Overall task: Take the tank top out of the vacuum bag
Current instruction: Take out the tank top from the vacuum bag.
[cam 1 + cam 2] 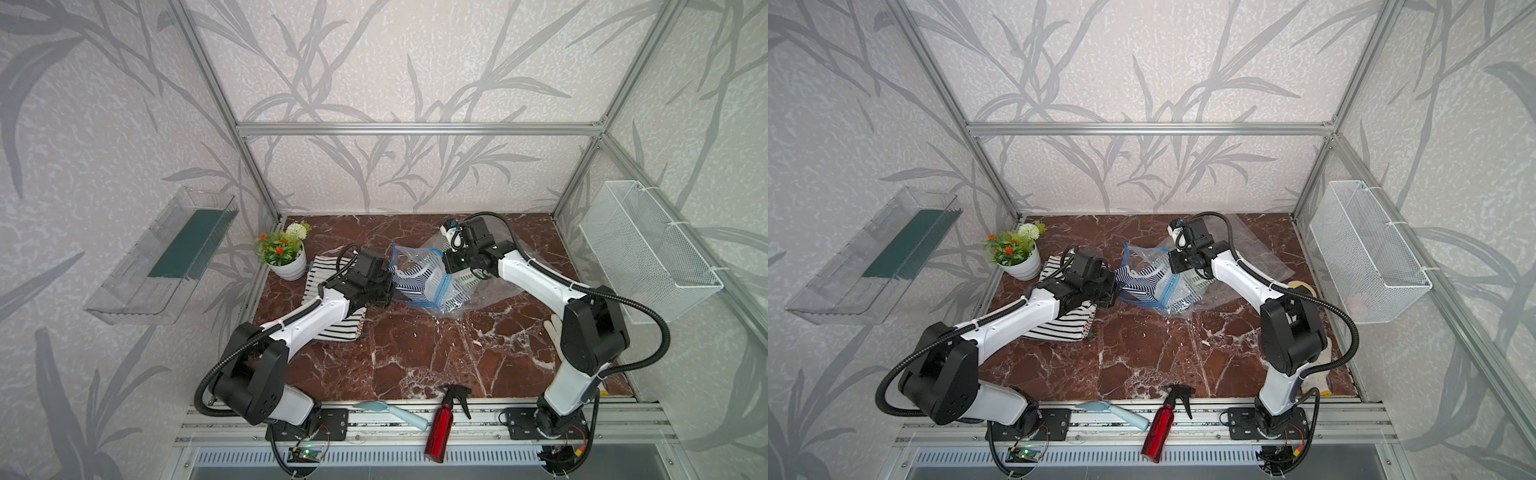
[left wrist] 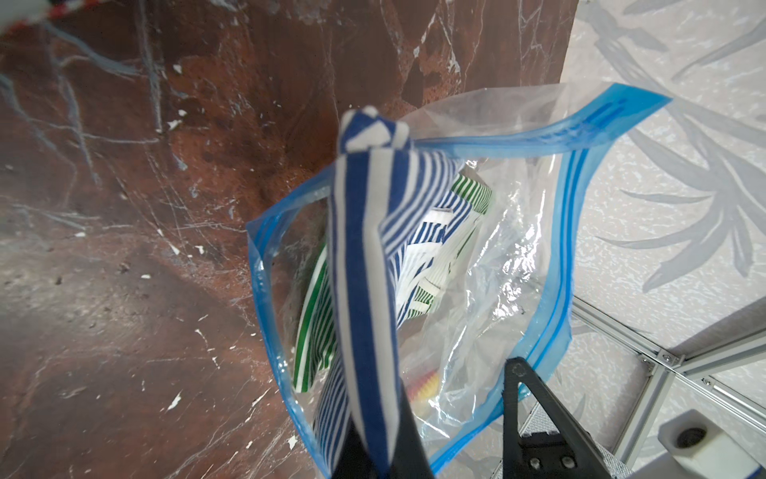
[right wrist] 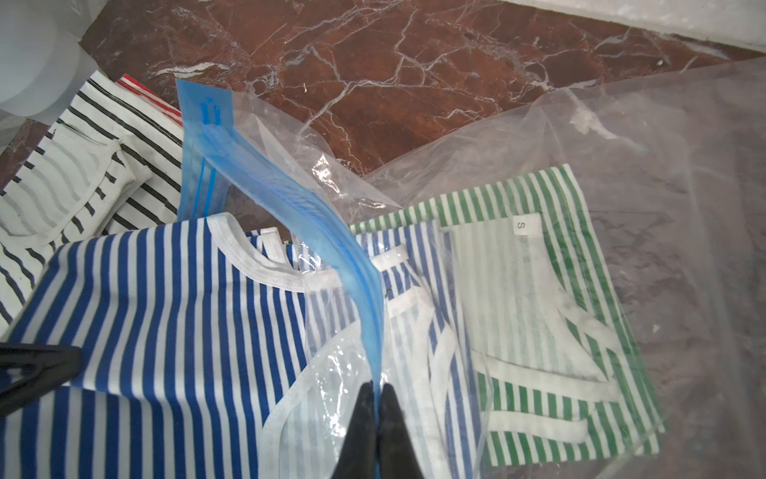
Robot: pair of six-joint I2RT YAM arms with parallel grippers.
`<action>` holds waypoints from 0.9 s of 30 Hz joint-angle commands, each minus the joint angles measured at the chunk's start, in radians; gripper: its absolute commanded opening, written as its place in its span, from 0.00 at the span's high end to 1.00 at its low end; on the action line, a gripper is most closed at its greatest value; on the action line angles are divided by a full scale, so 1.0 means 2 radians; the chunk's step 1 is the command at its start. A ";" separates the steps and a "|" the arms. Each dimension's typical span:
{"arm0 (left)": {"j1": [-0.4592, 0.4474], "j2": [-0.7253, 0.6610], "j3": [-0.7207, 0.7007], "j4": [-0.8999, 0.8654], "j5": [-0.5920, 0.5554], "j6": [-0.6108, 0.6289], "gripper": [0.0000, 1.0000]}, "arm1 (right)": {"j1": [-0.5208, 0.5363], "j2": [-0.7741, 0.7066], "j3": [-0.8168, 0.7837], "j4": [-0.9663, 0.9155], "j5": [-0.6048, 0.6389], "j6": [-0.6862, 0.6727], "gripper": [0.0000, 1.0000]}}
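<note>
Two grippers, and both are closed on something. Your left gripper (image 2: 373, 448) is pinching a bunched fold of the blue-and-white striped tank top (image 3: 166, 311). The tank top is partly out of the mouth of the vacuum bag (image 1: 457, 301): its body lies outside, while its straps and neckline sit under the clear plastic. Your right gripper (image 3: 375, 390) is pressed together on the blue zip strip (image 3: 290, 199) at the bag's mouth, and that edge stands raised above the tank top. The bag lies crumpled on the table (image 1: 415, 353), between your two grippers. A green-striped top (image 3: 559, 331) lies flat inside the bag, deeper in than the blue one. A black-striped top (image 1: 336, 328) lies outside the bag on your left arm's side, partly under that arm.
</note>
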 commanded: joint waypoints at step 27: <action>0.019 -0.066 0.236 -0.225 -0.130 0.060 1.00 | -0.004 0.001 0.018 -0.020 -0.015 -0.003 1.00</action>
